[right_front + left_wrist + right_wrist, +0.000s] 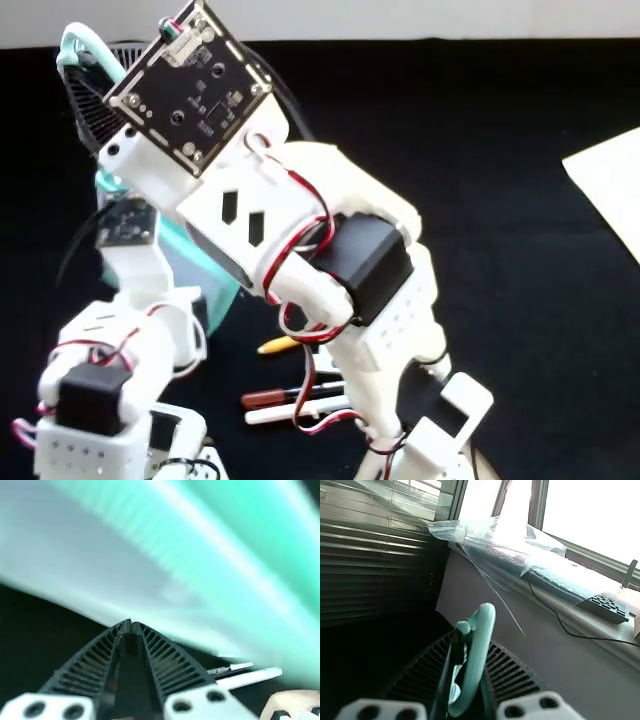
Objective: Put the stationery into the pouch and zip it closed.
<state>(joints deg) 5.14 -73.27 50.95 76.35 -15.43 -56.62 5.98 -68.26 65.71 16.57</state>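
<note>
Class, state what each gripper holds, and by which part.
Right gripper clamps the translucent teal plastic pouch by its teal loop; left gripper seems shut on nothing.

You're looking at a pouch of thin, glossy, see-through teal plastic. The left gripper is showing ribbed, matt black plastic fingers. The table is lying under what may be matt black cloth. The pens are gleaming like smooth plastic.
</note>
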